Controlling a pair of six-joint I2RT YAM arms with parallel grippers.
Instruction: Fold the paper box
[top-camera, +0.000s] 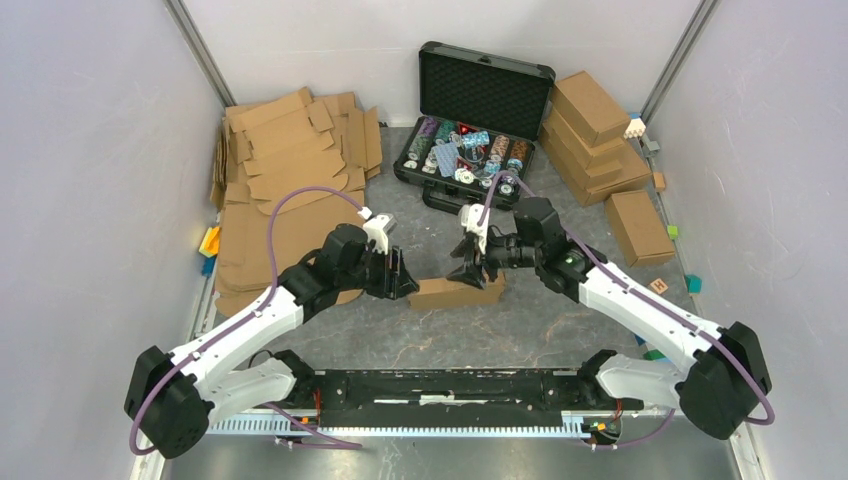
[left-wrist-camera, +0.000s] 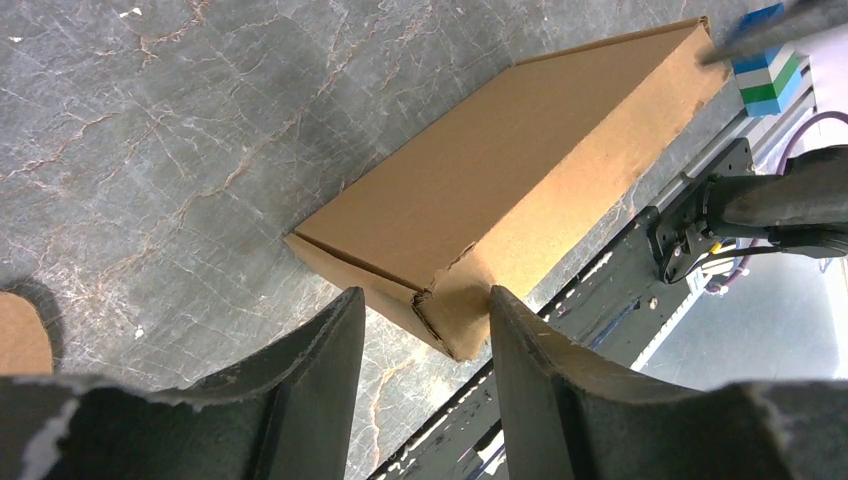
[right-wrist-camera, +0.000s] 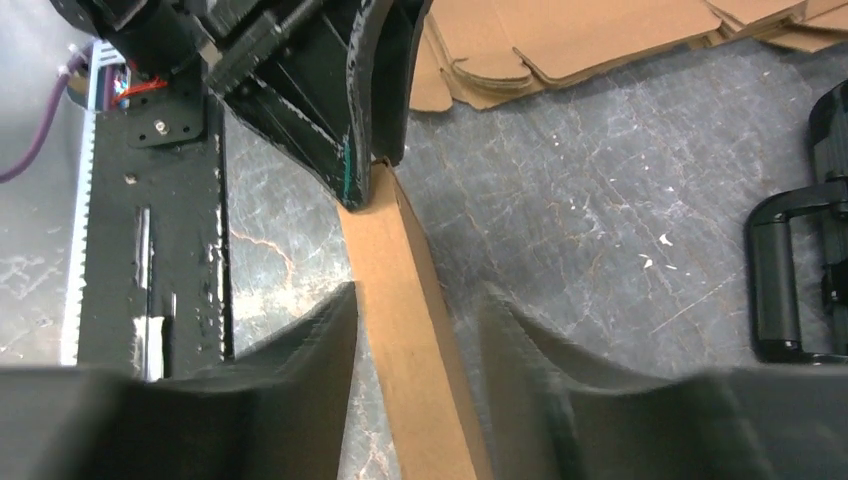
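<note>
The paper box (top-camera: 455, 292) is held up off the grey table between my two grippers as a shut, shallow brown box. In the left wrist view the box (left-wrist-camera: 500, 190) points a frayed corner into my left gripper (left-wrist-camera: 425, 320). That gripper is closed on the box; its right finger touches the box's side and its left finger the opposite side. My right gripper (right-wrist-camera: 422, 295) is open and straddles the other end of the box (right-wrist-camera: 395, 250), with a gap at the right finger. From above, the left gripper (top-camera: 405, 275) is at the box's left end and the right gripper (top-camera: 478, 265) over its right end.
A pile of flat cardboard blanks (top-camera: 290, 160) lies at the back left. An open black case (top-camera: 470, 150) of chips stands behind the box. Finished brown boxes (top-camera: 595, 140) are stacked at the back right, with one more (top-camera: 638, 227) beside them. The black base rail (top-camera: 450, 385) runs along the near edge.
</note>
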